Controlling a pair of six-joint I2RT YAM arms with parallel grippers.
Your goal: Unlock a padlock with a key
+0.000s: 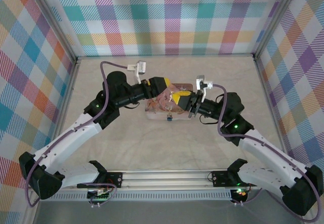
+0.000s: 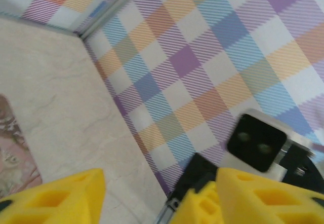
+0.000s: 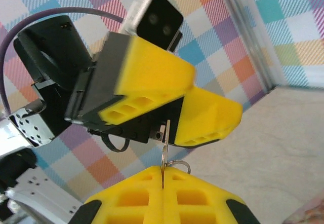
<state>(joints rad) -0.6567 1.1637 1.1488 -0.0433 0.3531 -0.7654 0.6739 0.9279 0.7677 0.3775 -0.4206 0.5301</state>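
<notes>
My right gripper [image 3: 163,171] is shut on the thin silvery key [image 3: 165,139]. The blade points straight out from the fingertips and its ring [image 3: 176,164] hangs beside them. The key's tip reaches the gap between the yellow fingers [image 3: 152,79] of my left gripper, close in front. In the left wrist view the left gripper [image 2: 161,186] stands open with nothing between its fingers. From above, both grippers, left [image 1: 172,87] and right [image 1: 174,99], meet over the pink floral tin [image 1: 156,110]. A tiny blue padlock [image 1: 169,116] sits at the tin's front edge, below the grippers.
Checked walls [image 1: 167,16] close in the pale table [image 1: 126,143] on three sides. The tin's corner [image 2: 10,158] appears at the left of the left wrist view. The right wrist's camera [image 2: 257,140] is just ahead of the left fingers.
</notes>
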